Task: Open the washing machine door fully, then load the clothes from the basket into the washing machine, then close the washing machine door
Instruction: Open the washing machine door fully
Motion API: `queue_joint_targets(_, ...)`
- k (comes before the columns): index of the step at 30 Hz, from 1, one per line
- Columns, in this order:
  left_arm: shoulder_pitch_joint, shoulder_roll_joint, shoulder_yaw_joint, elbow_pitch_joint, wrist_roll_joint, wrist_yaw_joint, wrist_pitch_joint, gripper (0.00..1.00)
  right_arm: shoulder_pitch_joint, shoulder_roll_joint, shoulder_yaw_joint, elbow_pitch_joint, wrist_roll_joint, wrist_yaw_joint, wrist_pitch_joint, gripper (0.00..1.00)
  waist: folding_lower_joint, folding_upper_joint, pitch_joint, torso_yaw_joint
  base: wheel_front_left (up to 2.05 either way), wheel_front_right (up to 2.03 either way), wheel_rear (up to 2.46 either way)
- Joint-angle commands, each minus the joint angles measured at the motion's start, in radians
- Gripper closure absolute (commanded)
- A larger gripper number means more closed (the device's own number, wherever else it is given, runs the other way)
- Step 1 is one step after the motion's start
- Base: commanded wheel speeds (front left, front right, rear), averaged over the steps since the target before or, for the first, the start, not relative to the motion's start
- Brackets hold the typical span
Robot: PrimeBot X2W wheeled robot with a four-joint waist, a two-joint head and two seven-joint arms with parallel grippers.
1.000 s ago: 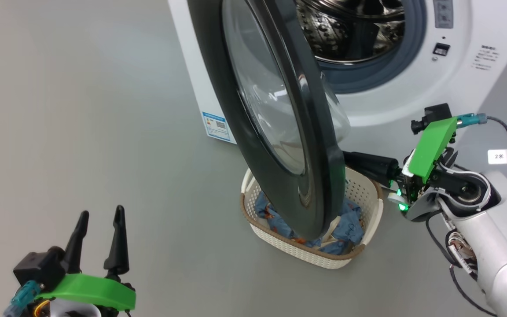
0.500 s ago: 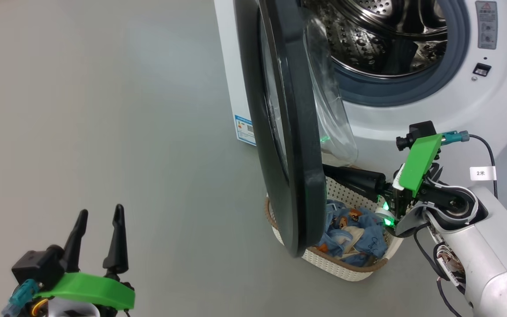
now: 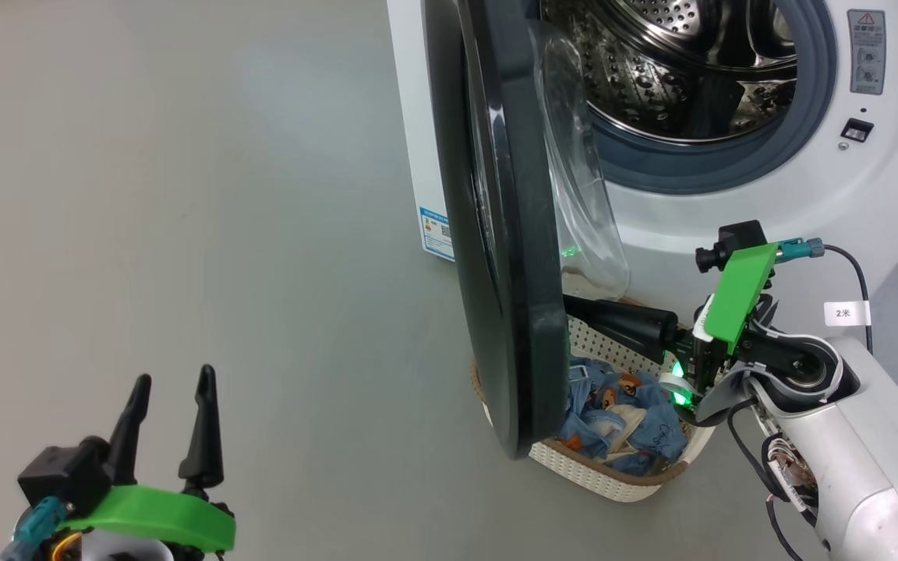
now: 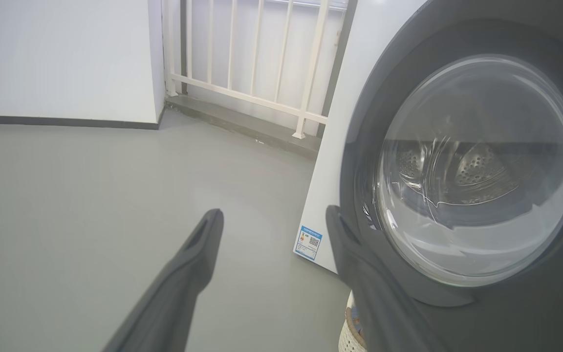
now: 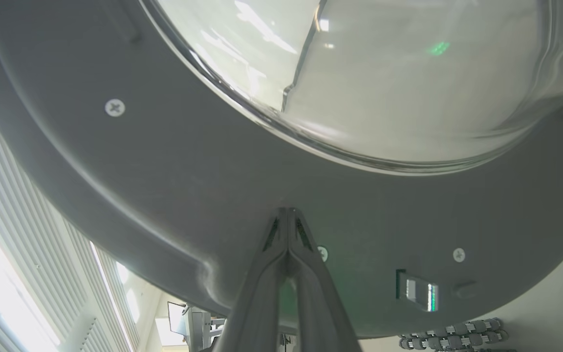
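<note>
The washing machine [image 3: 730, 210] stands with its steel drum [image 3: 675, 70] exposed. Its black washing machine door [image 3: 507, 234] hangs about edge-on to me, glass bowl toward the machine; its outer face [image 4: 457, 171] shows in the left wrist view. My right gripper [image 3: 574, 305] is shut, holding nothing, tips pressed on the door's inner face [image 5: 213, 195] just below the glass. Behind the door's lower edge sits the basket [image 3: 613, 479] with the blue bear-print clothes [image 3: 620, 413], partly hidden by the door. My left gripper [image 3: 172, 382] is open, low at the left, far from the door.
Grey floor spreads left of the machine. A blue label sticker [image 3: 435, 232] marks the machine's side. A white railing [image 4: 242, 63] and a wall stand behind. A tagged cable [image 3: 846, 313] trails from my right wrist.
The head camera has shifted. The door has swung further open, from angled to nearly edge-on, with my shut right gripper staying against its inner face. My left gripper has stayed where it was.
</note>
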Motion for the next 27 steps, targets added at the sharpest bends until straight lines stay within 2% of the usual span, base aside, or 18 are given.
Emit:
queue_joint_targets(1, -0.010, 0.026, 0.031, -0.033, -0.009, 0.005, -0.002, 0.00, 0.001, 0.016, 0.004, -0.036, -0.002, 0.008, 0.007, 1.00, 0.0000, 0.0000, -0.002, -0.003, 0.00, 0.00, 0.00)
queue_joint_targets(11, 0.000, 0.036, 0.018, -0.045, 0.005, 0.024, 0.002, 0.00, 0.016, 0.016, -0.019, -0.060, -0.009, 0.008, 0.032, 1.00, 0.0000, 0.0000, -0.007, -0.036, 0.00, 0.00, 0.00)
queue_joint_targets(12, 0.000, 0.036, 0.018, -0.046, 0.006, 0.027, 0.002, 0.00, 0.018, 0.012, -0.021, -0.069, -0.014, 0.008, 0.031, 0.91, 0.0000, 0.0000, -0.007, -0.040, 0.00, 0.00, 0.00)
queue_joint_targets(13, 0.000, 0.036, 0.017, -0.046, 0.007, 0.030, 0.002, 0.00, 0.020, 0.010, -0.027, -0.079, -0.016, 0.008, 0.027, 0.69, 0.0000, 0.0000, -0.008, -0.044, 0.00, 0.00, 0.00)
queue_joint_targets(14, -0.001, 0.035, 0.017, -0.047, 0.007, 0.032, 0.000, 0.00, 0.023, 0.009, -0.035, -0.090, -0.016, 0.008, 0.022, 0.53, 0.0000, 0.0000, -0.008, -0.049, 0.00, 0.00, 0.00)
queue_joint_targets(15, -0.001, 0.035, 0.017, -0.047, 0.007, 0.033, -0.001, 0.00, 0.025, 0.007, -0.042, -0.101, -0.018, 0.008, 0.017, 0.00, 0.0000, 0.0000, -0.008, -0.054, 0.00, 0.00, 0.00)
queue_joint_targets(21, 0.003, 0.037, 0.014, -0.050, 0.008, 0.042, -0.006, 0.00, 0.052, -0.016, -0.075, -0.184, -0.044, 0.008, -0.014, 0.00, 0.0000, 0.0000, -0.012, -0.092, 0.00, 0.00, 0.00)
queue_joint_targets(27, 0.009, 0.037, 0.014, -0.049, 0.007, 0.047, -0.017, 0.00, 0.112, -0.048, -0.089, -0.343, -0.116, 0.008, -0.078, 0.00, 0.0000, 0.0000, -0.018, -0.139, 0.00, 0.00, 0.00)
